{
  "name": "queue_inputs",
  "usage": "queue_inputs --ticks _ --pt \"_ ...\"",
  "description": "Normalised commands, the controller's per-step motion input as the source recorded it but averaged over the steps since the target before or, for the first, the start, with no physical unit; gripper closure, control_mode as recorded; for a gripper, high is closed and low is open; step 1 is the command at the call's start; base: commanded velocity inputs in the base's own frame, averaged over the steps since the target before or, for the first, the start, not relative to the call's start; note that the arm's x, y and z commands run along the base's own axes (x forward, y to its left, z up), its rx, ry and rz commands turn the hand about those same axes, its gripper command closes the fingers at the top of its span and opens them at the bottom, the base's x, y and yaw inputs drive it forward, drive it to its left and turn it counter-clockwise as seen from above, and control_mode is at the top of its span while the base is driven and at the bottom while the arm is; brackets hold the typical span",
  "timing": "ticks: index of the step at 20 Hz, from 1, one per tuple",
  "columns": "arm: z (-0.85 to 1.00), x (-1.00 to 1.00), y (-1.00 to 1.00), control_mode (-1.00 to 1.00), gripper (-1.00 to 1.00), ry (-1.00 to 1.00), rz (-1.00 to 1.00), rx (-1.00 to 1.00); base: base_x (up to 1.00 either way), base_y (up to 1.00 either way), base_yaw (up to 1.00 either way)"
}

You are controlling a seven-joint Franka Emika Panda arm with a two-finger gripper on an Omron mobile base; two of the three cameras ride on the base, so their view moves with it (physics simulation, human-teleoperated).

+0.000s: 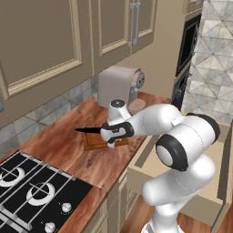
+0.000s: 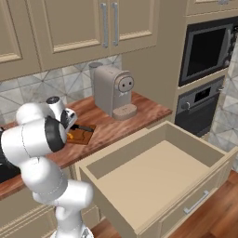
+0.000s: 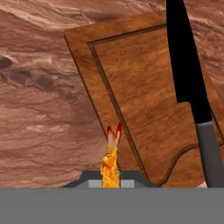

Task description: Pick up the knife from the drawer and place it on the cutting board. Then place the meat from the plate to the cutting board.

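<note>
A: Where are we on the task?

B: The knife (image 3: 192, 74) lies on the cutting board (image 3: 148, 96), blade running off its left edge over the wooden counter (image 1: 59, 145). We read that step as done. The drawer (image 2: 153, 176) stands open and bare at the right.

A: And the claw?

B: Our gripper (image 3: 110, 177) is pinched tight on the meat (image 3: 111, 162), the orange lump sticking up between the tips. We hold it just above the cutting board, clear of the knife, presumably so the drop lands on the board.

A: Risk?

B: The lump is tiny; it could slip or land off the rim.
</note>
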Motion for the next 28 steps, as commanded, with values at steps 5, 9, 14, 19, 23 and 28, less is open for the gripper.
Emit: queue_inputs --ticks 5,9,14,19,23,28 --pt "-0.24 0.30 0.02 -1.00 1.00 0.00 0.00 0.00 0.00 0.00 0.00" --pt "-0.23 0.30 0.03 -1.00 1.00 0.00 0.00 0.00 0.00 0.00 0.00" --pt "-0.20 0.31 0.00 -1.00 1.00 0.00 0.00 0.00 0.00 0.00 0.00" --pt "-0.20 0.30 0.02 -1.00 1.00 0.00 0.00 0.00 0.00 0.00 0.00" --pt "-0.21 0.26 0.01 -1.00 1.00 0.00 0.00 0.00 0.00 0.00 0.00" --pt "-0.21 0.08 0.00 -1.00 -1.00 0.00 0.00 0.00 0.00 0.00 0.00"
